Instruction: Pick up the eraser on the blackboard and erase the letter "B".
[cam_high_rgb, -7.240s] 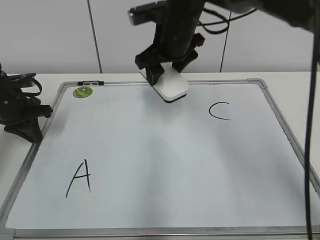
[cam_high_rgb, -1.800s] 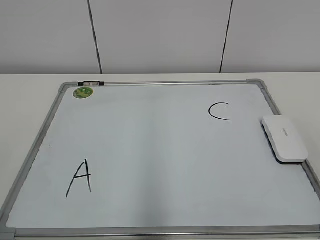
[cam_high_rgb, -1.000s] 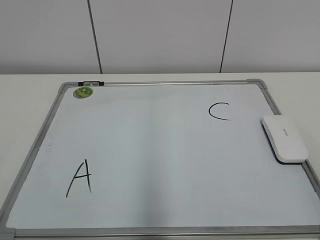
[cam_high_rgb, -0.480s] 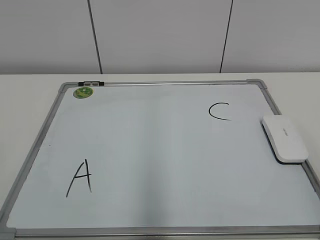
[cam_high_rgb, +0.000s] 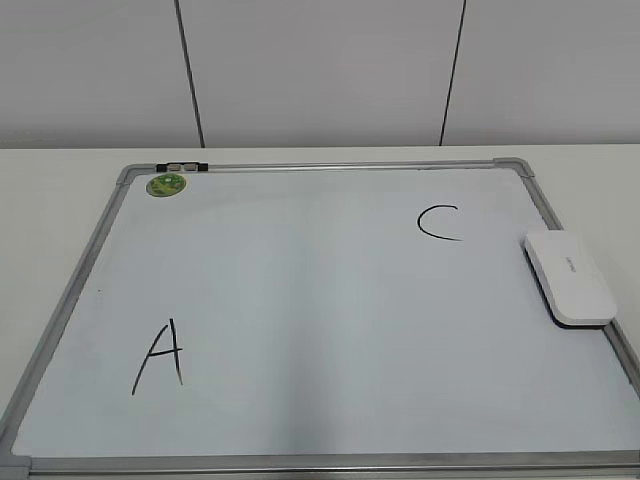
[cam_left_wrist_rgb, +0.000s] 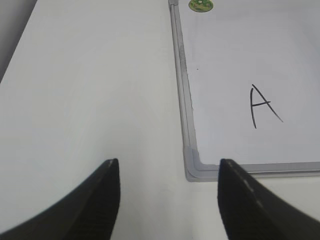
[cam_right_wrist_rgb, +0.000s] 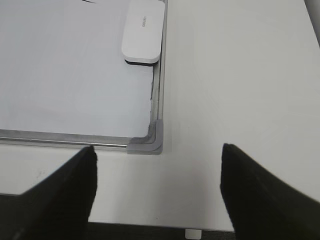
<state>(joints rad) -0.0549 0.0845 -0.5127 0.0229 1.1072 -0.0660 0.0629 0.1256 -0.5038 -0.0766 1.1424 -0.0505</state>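
Note:
The white eraser (cam_high_rgb: 569, 276) lies flat at the right edge of the blackboard (cam_high_rgb: 300, 290), just right of the black letter C (cam_high_rgb: 439, 222). It also shows in the right wrist view (cam_right_wrist_rgb: 143, 31), beside the frame. The letter A (cam_high_rgb: 160, 356) stands at the board's lower left, also in the left wrist view (cam_left_wrist_rgb: 262, 104). No letter B shows on the board. My left gripper (cam_left_wrist_rgb: 165, 165) is open and empty over the table off the board's near left corner. My right gripper (cam_right_wrist_rgb: 157, 150) is open and empty off the near right corner. Neither arm shows in the exterior view.
A small round green sticker (cam_high_rgb: 166, 184) sits in the board's far left corner, with a small clip (cam_high_rgb: 181, 166) on the frame above it. White table surface (cam_left_wrist_rgb: 90, 90) surrounds the board. A grey wall stands behind.
Seven seconds ago the right arm held the eraser at the board's far middle. Since then the eraser lies at the right edge and both arms have left the exterior view. No change in the last second.

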